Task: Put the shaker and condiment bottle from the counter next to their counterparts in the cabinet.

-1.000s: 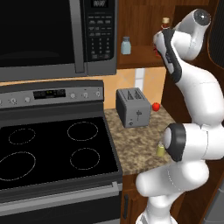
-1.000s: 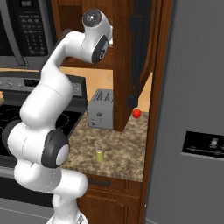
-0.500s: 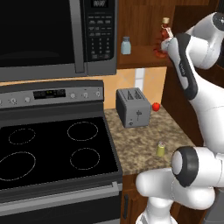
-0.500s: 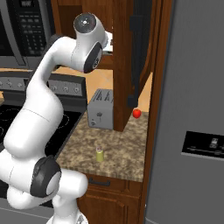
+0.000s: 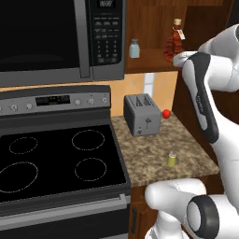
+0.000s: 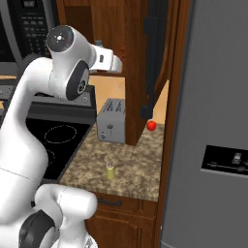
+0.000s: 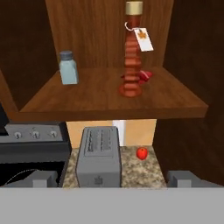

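Observation:
The amber-red ribbed condiment bottle (image 7: 132,61) (image 5: 176,39) stands upright on the cabinet's shelf (image 7: 96,99), right in front of a small glossy red item (image 7: 147,75). A pale blue shaker (image 7: 68,68) (image 5: 134,48) stands further left on the same shelf. The yellow-green shaker (image 5: 172,159) (image 6: 111,170) stands alone on the speckled counter (image 5: 149,151), near its front edge. My gripper (image 7: 113,178) is open and holds nothing. It hangs in front of the shelf, apart from the bottle, with its dark fingertips (image 7: 43,178) spread wide.
A grey toaster (image 5: 142,114) (image 7: 99,162) stands at the back of the counter, with a small red ball (image 5: 166,113) beside it. The black stovetop (image 5: 56,163) lies to the left under the microwave (image 5: 56,37). The open cabinet door (image 6: 155,53) hangs on the right.
My arm has drawn back from the cabinet shelf, away from the condiment bottle, which stays upright there. The gripper remains open. The shaker on the counter has not moved.

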